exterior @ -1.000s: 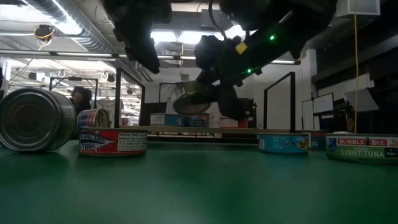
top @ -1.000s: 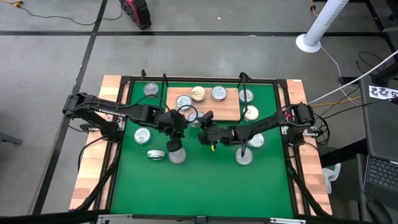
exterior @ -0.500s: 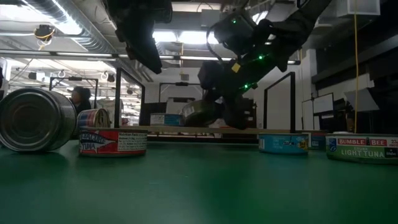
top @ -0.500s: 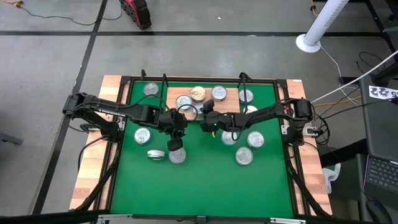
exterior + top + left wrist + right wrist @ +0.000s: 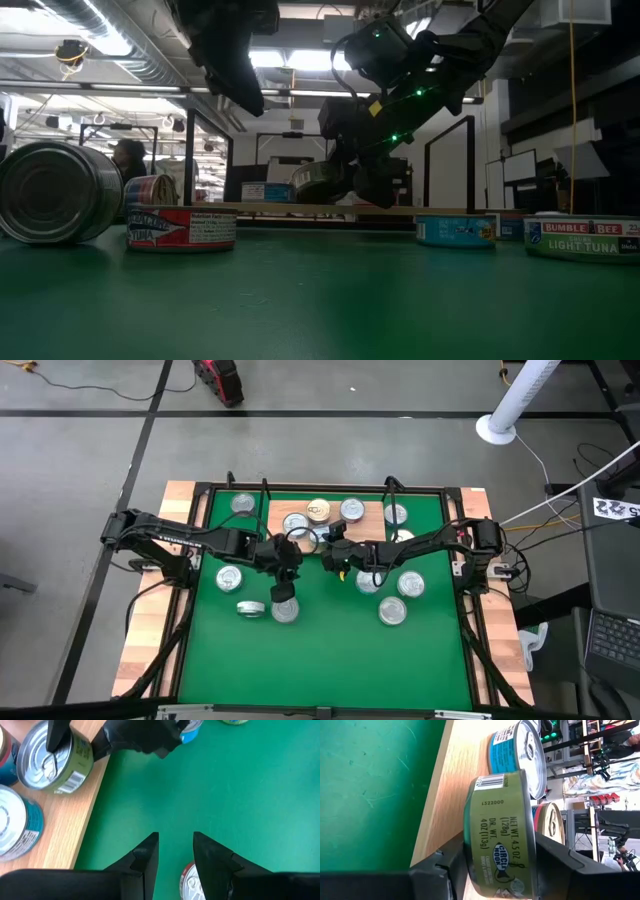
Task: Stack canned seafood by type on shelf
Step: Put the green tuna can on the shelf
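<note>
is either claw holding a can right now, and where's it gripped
The right claw has let go of an olive-green can, fingers open across its lid and base, at the shelf edge. The left claw holds nothing.

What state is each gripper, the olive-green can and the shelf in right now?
Right gripper: fingers bracket the olive-green labelled round tin.
Olive-green labelled round tin: between the right fingers, at the shelf's edge.
Left gripper: fingers apart, empty, above green mat.
Light-brown wooden shelf: holds several tins.
</note>
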### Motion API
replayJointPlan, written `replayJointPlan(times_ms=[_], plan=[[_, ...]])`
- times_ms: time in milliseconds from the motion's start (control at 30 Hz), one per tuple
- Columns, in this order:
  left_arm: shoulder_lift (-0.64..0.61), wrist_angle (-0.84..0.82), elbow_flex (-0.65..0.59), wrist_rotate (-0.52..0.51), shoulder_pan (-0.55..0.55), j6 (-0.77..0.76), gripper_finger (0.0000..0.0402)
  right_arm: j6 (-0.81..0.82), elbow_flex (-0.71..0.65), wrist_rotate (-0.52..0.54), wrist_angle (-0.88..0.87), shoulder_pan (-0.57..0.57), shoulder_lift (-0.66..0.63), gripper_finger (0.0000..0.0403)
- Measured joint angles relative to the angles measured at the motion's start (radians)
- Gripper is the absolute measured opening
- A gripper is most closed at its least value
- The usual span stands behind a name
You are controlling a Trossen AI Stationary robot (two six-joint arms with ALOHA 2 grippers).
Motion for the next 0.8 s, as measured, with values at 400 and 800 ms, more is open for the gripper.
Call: replayJointPlan(times_ms=[400, 800], plan=[[0.0, 0.024, 0.0, 0.0, 0.0, 0.002, 0.0115, 0.0, 0.0, 0.0, 0.003, 0.001, 0.0, 0.0184], [0.0, 0.024, 0.0, 0.0, 0.0, 0.001, 0.0115, 0.03, 0.0, 0.01, 0.008, 0.001, 0.0, 0.0272]])
